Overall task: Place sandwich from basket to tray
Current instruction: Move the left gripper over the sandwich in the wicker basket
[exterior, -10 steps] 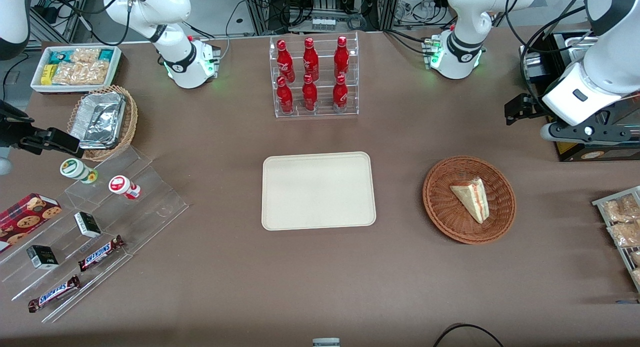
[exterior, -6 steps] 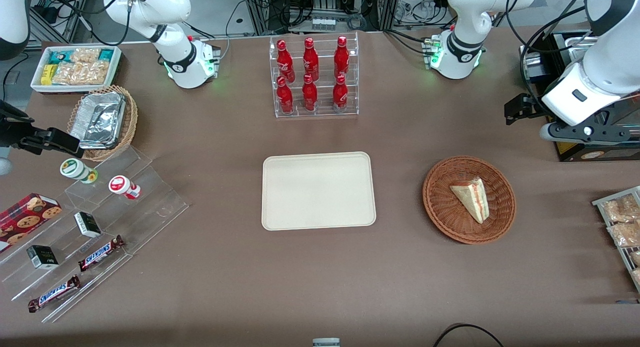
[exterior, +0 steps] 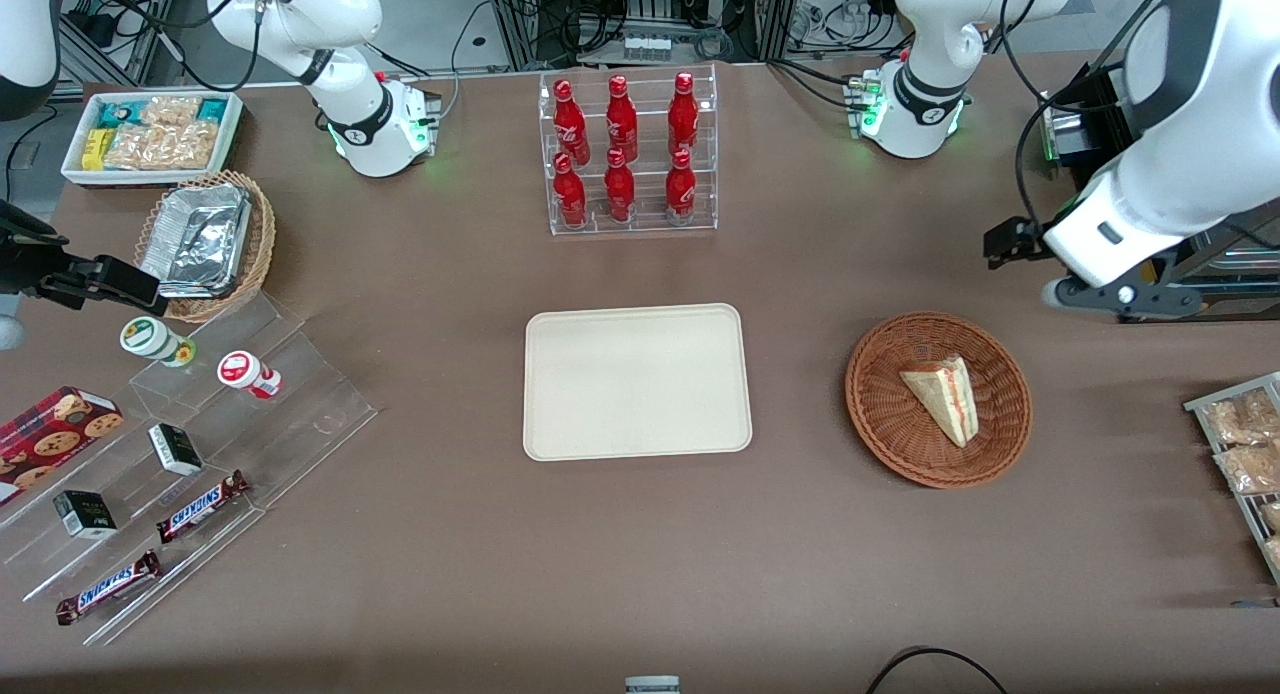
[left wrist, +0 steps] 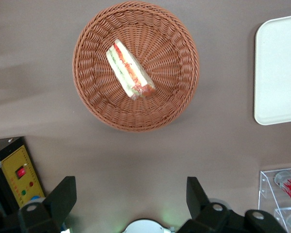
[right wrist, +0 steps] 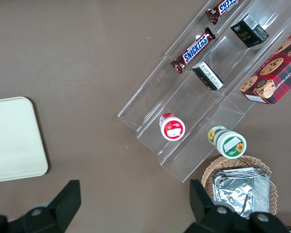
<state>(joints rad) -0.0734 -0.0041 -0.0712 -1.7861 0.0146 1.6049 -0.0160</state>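
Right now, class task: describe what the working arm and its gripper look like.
The left arm has glossy white rounded shells with a dark grey joint band and black cables alongside. Its gripper is black, with two blocky wedge-shaped fingers, hanging open, farther from the front camera than the basket.

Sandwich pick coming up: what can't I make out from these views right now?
- Sandwich underside: hidden against the basket in both the front and left wrist views.
- Claw: open above the table, farther from the front camera than the basket; the front view hides its fingers only partly under the arm.
- Tray: cut off by the left wrist view's edge.
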